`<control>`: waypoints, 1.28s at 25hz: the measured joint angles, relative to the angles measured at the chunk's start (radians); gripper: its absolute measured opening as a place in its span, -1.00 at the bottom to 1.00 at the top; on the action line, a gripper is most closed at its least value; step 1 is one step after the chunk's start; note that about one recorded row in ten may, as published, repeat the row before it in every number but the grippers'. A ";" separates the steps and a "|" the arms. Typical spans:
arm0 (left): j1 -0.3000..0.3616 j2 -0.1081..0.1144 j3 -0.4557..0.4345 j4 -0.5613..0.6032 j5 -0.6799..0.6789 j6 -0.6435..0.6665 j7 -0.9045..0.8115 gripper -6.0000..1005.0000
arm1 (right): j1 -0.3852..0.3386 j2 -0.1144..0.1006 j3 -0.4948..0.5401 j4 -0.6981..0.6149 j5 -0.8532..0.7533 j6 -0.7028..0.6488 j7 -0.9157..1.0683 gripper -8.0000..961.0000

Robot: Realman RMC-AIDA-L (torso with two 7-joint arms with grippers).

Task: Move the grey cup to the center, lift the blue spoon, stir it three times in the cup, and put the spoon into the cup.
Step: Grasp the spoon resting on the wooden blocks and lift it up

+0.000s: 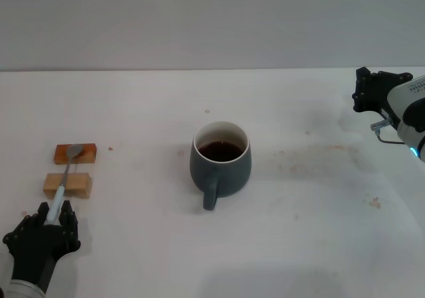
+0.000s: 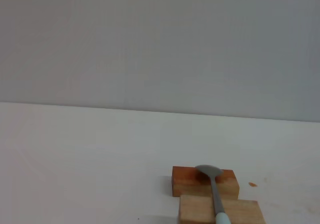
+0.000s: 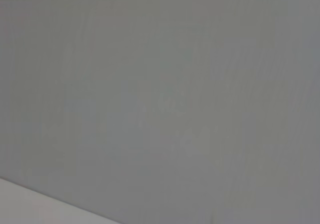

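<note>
1. Left gripper (image 1: 54, 216), near left corner of the table (image 1: 319, 231): fingers closed around the blue spoon (image 1: 65, 178) at its handle end.
2. Blue spoon: lying across the tan block (image 1: 68, 184), bowl resting on the orange-brown block (image 1: 75, 154).
3. Grey cup (image 1: 221, 162): table centre, upright, handle toward the robot, dark liquid inside.
4. Right gripper (image 1: 369, 89): far right, raised; finger state cannot be told.

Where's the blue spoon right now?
On the robot's left, the blue spoon lies across the orange-brown block and tan wooden block, handle end at the left gripper.

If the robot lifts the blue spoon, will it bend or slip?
Probably no bending: the blue spoon has a metal-looking neck. It's slim and smooth, bridging two wooden blocks, so it might twist or slip in the left gripper at its handle end.
</note>
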 joint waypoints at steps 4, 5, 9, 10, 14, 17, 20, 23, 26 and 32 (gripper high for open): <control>0.000 0.000 0.000 0.000 0.000 0.000 0.001 -0.34 | 0.000 0.001 0.000 0.000 0.000 0.000 0.000 -0.98; -0.001 0.000 0.000 0.000 0.000 0.000 0.001 -0.34 | 0.000 0.001 0.000 0.000 0.000 0.000 0.000 -0.98; -0.001 0.000 0.000 0.000 0.000 0.000 0.001 -0.36 | -0.001 0.001 0.000 0.000 0.000 0.000 0.000 -0.98; -0.001 0.000 0.000 0.000 0.000 0.000 0.001 -0.36 | -0.001 0.001 0.000 0.000 0.000 0.000 0.000 -0.98; -0.001 -0.002 0.000 0.000 0.000 0.000 0.001 -0.37 | -0.002 0.001 0.000 0.000 -0.001 0.000 0.000 -0.98; -0.001 -0.002 0.000 0.000 0.000 0.000 0.001 -0.38 | -0.002 0.001 0.000 0.000 -0.002 0.000 0.000 -0.98; -0.001 -0.004 0.000 0.004 0.000 0.000 0.001 -0.39 | -0.001 0.001 0.000 0.000 -0.003 0.000 0.000 -0.98; -0.001 -0.005 0.000 0.003 0.000 0.000 0.002 -0.40 | -0.001 0.001 0.000 0.000 -0.004 0.000 0.000 -0.98; 0.000 -0.005 -0.001 0.002 0.000 0.000 0.002 -0.44 | 0.000 0.001 0.000 0.000 -0.006 0.000 0.000 -0.98; 0.000 -0.006 -0.002 0.002 0.000 0.001 0.003 -0.50 | 0.000 0.001 0.000 0.000 -0.006 0.000 0.000 -0.98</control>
